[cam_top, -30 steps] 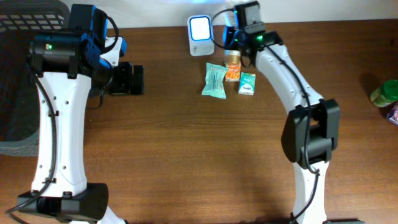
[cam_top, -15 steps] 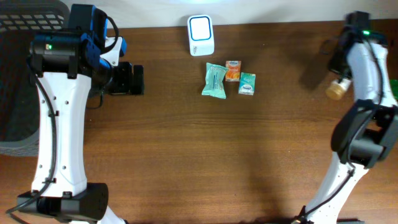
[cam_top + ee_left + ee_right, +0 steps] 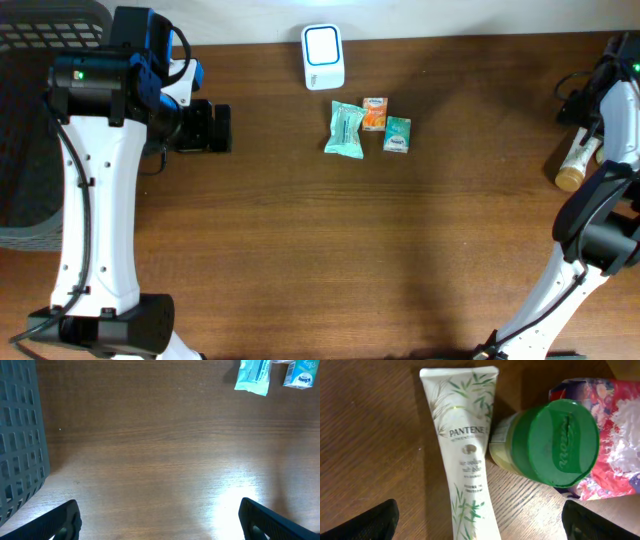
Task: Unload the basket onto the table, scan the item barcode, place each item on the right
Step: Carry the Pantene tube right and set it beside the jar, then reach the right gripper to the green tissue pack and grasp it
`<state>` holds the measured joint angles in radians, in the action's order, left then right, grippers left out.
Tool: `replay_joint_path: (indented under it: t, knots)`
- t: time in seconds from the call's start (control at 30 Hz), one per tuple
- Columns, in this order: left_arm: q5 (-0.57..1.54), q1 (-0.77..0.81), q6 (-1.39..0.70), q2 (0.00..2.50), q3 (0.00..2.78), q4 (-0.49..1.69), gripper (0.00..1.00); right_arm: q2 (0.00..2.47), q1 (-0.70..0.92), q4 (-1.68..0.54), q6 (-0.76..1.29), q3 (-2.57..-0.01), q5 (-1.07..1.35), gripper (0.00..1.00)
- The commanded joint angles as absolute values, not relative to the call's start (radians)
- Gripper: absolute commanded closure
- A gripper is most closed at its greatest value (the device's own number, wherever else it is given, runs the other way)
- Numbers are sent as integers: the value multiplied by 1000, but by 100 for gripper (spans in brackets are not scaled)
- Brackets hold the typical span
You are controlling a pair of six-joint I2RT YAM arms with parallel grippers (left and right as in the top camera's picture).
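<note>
The cream plastic tube printed with green bamboo leaves (image 3: 465,455) is seen lying flat on the brown wooden table (image 3: 400,250), at the far right edge in the overhead view, well apart from the white scanner with the lit screen (image 3: 323,57) at the table's back edge. In the right wrist view, the tube's crimped end is turned towards the top of the frame and its lower part runs out of sight at the bottom. Its side is touched by a pale jar with a round green lid (image 3: 555,442), and that jar is in turn pressed against a red and white patterned packet (image 3: 615,435).

The right gripper (image 3: 482,527) is held above the tube. Its fingers are spread wide, with only the dark tips seen in the bottom corners, and nothing is grasped.

Just in front of the scanner, three small items are grouped together: a teal foil sachet (image 3: 345,130), a small orange packet (image 3: 375,113) and a small teal and white box (image 3: 398,134).

The left gripper (image 3: 162,525) is kept over bare wood at the left side, its fingers likewise parted wide and empty. A dark slatted plastic basket (image 3: 20,435) is placed beside it, at the table's left edge.
</note>
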<state>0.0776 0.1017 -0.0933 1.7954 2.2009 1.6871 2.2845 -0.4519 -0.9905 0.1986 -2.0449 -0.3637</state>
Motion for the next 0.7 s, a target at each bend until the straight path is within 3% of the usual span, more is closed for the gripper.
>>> replay_joint_path:
  t: [0.0,0.1,0.27,0.67]
  knots:
    - [78,102,-77,1792,2202,1688,1,2255,-416,-997,198,-2067,-270,1]
    - [78,102,-77,1792,2202,1688,1,2190,-353,-1020,198,-2067,-56,1]
    - [78,102,-77,1792,2202,1688,1,2152,-234,-1109,127,-2066,501,1]
    - [78,102,-77,1792,2202,1688,1,2277,68,-1117,171,-2051,245,1]
